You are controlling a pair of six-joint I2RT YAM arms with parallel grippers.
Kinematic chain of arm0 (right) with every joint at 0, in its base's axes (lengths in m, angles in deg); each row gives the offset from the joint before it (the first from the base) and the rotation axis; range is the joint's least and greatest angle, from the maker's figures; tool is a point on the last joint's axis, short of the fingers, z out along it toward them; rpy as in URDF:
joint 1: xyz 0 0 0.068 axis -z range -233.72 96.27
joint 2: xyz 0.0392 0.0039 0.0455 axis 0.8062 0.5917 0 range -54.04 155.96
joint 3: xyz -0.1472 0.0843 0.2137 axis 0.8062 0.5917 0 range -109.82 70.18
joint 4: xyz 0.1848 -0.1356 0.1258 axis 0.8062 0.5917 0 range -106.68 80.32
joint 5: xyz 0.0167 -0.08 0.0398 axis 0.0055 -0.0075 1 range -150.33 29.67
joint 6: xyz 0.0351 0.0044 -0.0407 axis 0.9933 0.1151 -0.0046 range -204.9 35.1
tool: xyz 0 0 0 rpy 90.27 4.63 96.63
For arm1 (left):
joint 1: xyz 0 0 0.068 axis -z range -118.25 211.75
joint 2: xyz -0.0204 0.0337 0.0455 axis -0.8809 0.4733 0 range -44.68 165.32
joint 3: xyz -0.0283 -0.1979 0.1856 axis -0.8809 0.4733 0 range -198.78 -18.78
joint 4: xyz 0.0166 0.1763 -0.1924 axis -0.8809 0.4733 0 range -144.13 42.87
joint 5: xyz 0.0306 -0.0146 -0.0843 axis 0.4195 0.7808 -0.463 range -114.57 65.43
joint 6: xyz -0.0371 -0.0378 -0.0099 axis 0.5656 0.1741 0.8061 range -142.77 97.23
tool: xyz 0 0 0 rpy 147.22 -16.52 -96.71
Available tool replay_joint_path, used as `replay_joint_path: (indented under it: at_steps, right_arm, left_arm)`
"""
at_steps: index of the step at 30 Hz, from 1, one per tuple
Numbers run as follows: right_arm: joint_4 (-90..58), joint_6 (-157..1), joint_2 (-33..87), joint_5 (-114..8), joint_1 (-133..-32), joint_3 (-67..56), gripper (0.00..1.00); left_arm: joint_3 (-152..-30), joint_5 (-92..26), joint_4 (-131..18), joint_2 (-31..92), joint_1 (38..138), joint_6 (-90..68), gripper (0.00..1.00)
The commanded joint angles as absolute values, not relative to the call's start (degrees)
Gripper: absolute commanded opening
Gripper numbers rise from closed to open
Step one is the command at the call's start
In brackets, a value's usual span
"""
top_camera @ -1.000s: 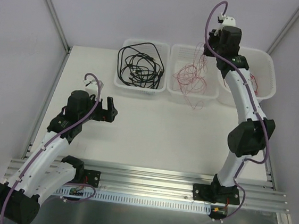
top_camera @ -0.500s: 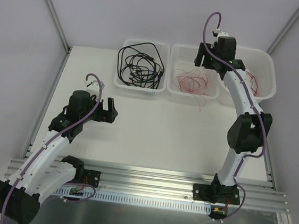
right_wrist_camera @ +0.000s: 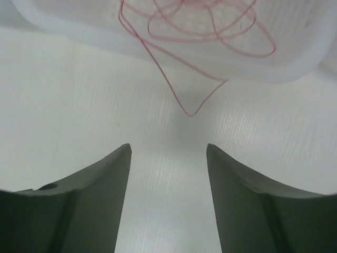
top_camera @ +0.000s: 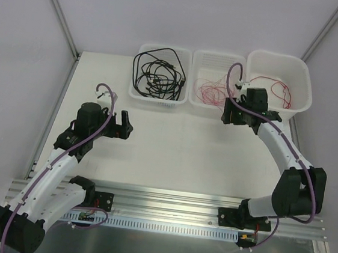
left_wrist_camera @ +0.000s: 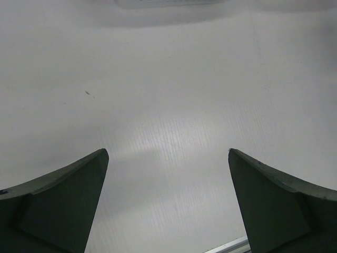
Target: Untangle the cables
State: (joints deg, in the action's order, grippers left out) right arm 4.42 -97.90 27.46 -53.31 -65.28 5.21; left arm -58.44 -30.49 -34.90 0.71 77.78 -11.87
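The right pincer (right_wrist_camera: 168, 150) hung released and empty, jaws apart over the bare bench (right_wrist_camera: 52, 105). Just ahead of its tips lay a loop of the thin red wires (right_wrist_camera: 188, 112), spilling from the middle basket (right_wrist_camera: 63, 26) beyond. The left pincer (left_wrist_camera: 168, 158) gaped wide, holding nothing; the black cables (top_camera: 156, 74) lay coiled in another basket (top_camera: 142, 50) ahead, well apart.

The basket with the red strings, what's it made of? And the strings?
The basket looks like thin milky plastic: its smooth wall lets light through. The red strings are probably fine plastic-coated wire: they hold springy loops and a sharp kink.
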Motion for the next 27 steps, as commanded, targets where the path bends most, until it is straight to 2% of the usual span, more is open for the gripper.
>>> replay_joint_path:
  at_steps: [1,7,15,21,22,24,27]
  right_arm:
    - [-1.21,-98.70,27.78,-50.75,-65.33,8.66,0.59]
    - [-7.61,-98.00,32.88,-51.81,-65.24,9.10,0.53]
    - [-8.68,-97.65,39.47,-51.63,-65.15,5.85,0.51]
    - [-8.34,-97.82,41.32,-51.81,-64.97,4.01,0.29]
    - [-7.64,-97.91,41.15,-51.72,-64.97,3.83,0.16]
    - [-6.76,-97.91,40.36,-51.11,-65.06,3.83,0.01]
    - [-2.82,-96.77,35.81,-49.80,-65.50,2.87,0.01]
  left_arm:
    - [-58.42,-31.60,-35.32,-0.47,77.22,-12.66,0.99]
    - [-58.42,-31.96,-35.32,-0.91,77.31,-12.75,0.99]
    - [-58.33,-32.39,-35.32,-1.08,77.22,-12.75,0.99]
    - [-58.59,-32.92,-35.23,-0.64,77.22,-12.83,0.99]
    - [-58.50,-33.01,-35.32,-0.56,77.31,-12.75,0.99]
    - [-58.59,-32.84,-35.32,-0.64,77.22,-12.84,0.99]
    - [-58.50,-33.01,-35.32,-0.38,77.22,-12.84,0.99]
